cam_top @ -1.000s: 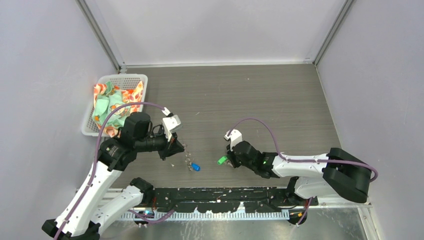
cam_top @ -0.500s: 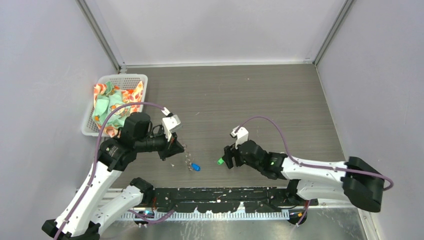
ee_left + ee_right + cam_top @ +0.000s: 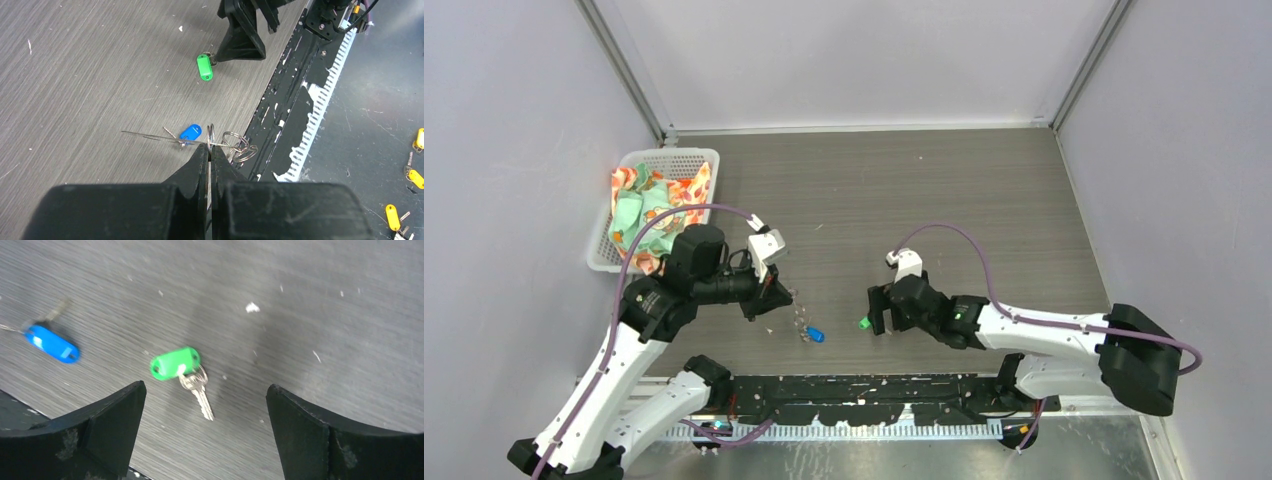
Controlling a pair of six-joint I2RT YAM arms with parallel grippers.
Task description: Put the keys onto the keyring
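Your basket [image 3: 669, 152] at the table's [image 3: 924, 200] left edge holds crumpled cloth [image 3: 649, 215]. Your left gripper [image 3: 209, 150] pinches the keyring [image 3: 211, 135] by the blue key [image 3: 190, 132]; your right gripper [image 3: 205, 387] stands spread over the green key [image 3: 176, 363].

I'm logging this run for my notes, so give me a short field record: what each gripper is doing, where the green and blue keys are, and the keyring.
left gripper: shut on the keyring, pinching its thin wire
right gripper: open, one jaw on each side of the green key, not touching it
green key: lying flat on the table, free of the ring
blue key: right beside the keyring wire; whether it is threaded on cannot be told
task status: green key not yet on the keyring
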